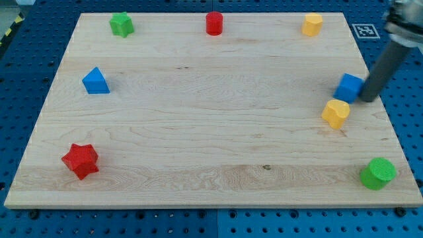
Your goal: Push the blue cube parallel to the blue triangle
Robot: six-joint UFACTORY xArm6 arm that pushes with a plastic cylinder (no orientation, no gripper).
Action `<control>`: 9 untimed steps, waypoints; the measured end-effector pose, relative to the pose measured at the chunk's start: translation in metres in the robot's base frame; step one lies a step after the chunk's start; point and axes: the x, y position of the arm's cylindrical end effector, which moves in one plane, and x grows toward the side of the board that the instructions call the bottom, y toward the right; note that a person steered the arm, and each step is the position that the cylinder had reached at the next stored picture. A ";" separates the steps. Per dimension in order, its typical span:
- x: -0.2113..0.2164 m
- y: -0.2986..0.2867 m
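Observation:
The blue cube [348, 87] sits near the right edge of the wooden board [211, 132]. My tip [365, 99] is right beside the cube, on its right side, touching or nearly touching it. The dark rod slants up to the view's top right. The blue triangle [96, 81] lies far across the board near the left edge, at about the same height in the view as the cube.
A yellow block [336, 113] sits just below and left of the blue cube. Also on the board are a green star [121, 24], red cylinder [214, 23], yellow hexagon [312, 24], red star [80, 160] and green cylinder [378, 173].

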 end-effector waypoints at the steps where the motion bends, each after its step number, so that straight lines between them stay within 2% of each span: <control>1: -0.002 -0.065; 2: -0.002 -0.041; 3: -0.002 0.026; 4: -0.024 0.040; 5: -0.049 0.014; 7: -0.030 -0.095; 8: -0.018 -0.121; 9: -0.033 -0.124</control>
